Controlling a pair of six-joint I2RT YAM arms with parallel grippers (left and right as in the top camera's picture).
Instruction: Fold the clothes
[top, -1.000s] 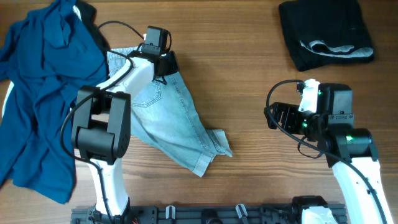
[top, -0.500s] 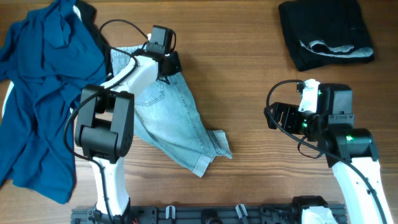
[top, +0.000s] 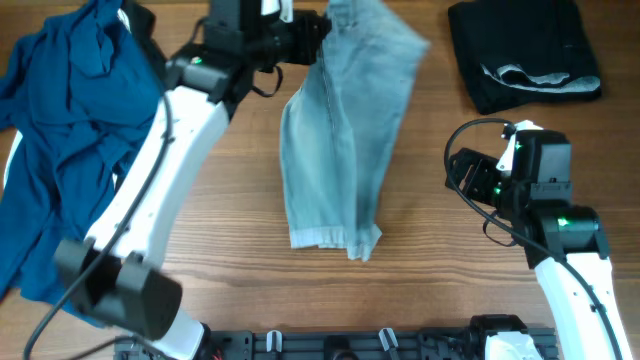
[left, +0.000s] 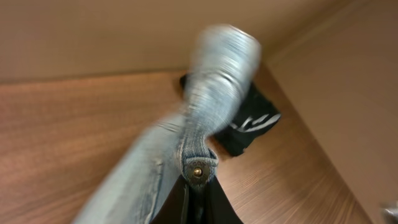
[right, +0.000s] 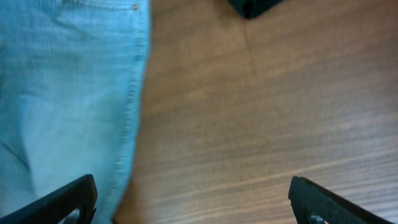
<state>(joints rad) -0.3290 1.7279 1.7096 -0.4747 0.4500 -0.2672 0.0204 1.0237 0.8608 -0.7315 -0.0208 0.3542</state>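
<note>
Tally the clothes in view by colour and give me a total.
Dark blue: 1, the crumpled shirt
Light blue: 1, the denim shorts, lifted off the table
Black: 1, the folded garment
Total: 3
A dark edge behind the shirt is too hidden to count.

The brown wooden table (top: 430, 290) carries a crumpled blue garment (top: 60, 150) spread over its left end and a folded black garment (top: 520, 50) at its far right corner, well apart, while pale denim shorts (top: 345, 150) hang above its middle, their hem's contact with the wood unclear.
</note>
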